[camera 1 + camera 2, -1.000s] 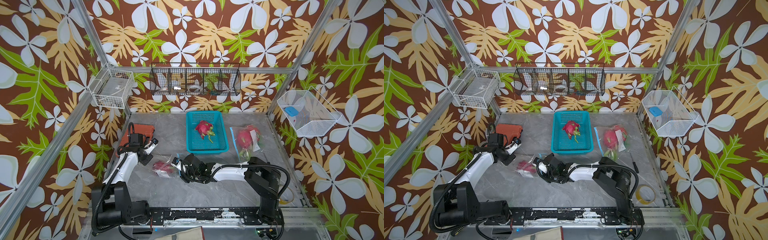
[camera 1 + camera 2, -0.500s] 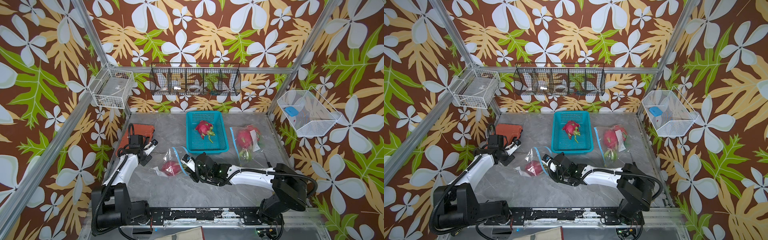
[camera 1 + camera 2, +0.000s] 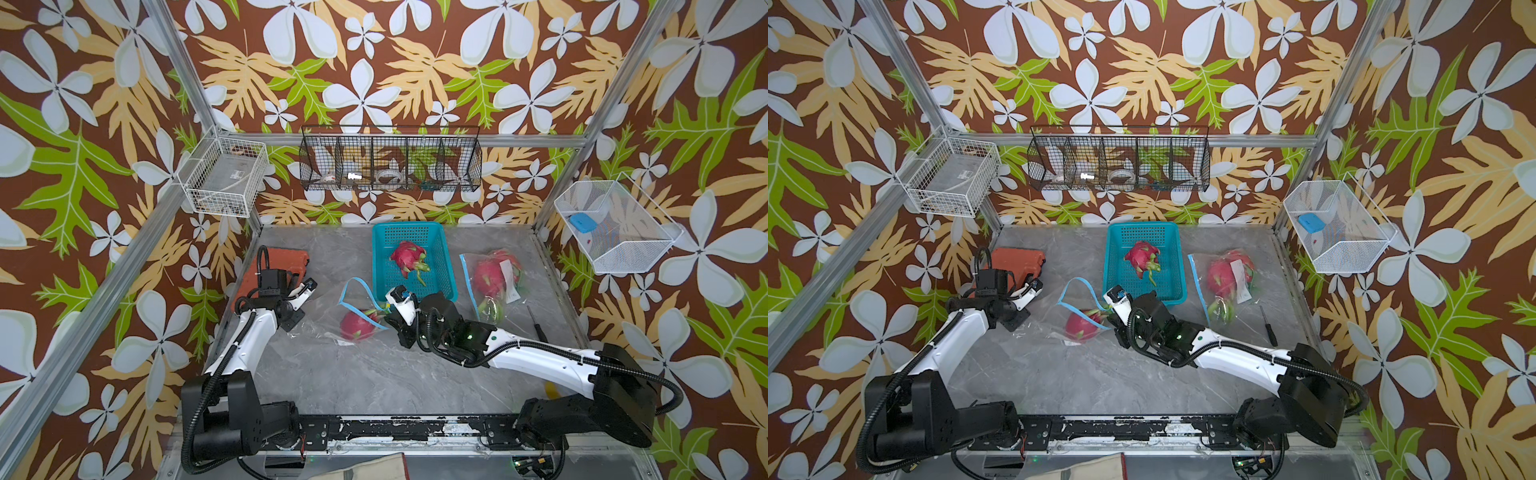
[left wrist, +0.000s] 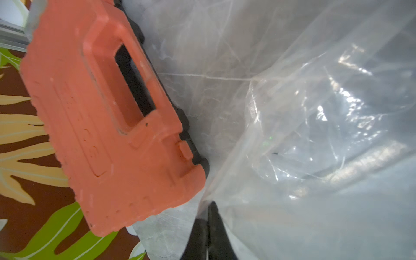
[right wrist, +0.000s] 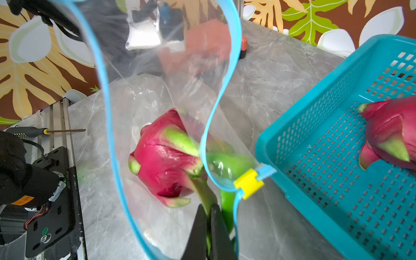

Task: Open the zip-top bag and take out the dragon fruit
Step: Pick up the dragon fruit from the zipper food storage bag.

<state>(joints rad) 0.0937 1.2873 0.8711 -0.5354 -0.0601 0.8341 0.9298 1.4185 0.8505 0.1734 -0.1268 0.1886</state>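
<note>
One dragon fruit (image 3: 356,326), tips toward basket (image 3: 438,266)

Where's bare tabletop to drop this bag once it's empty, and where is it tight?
Widest bare patch: the near half of the table, in front of the open bag. A smaller one lies at the back, between the orange case and the teal basket. Crowded: right gripper at the dragon fruit, basket's front corner, sealed bag, screwdriver.

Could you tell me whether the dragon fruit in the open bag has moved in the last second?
Yes. The dragon fruit has slid rightward in both top views, closer to the teal basket.
</note>
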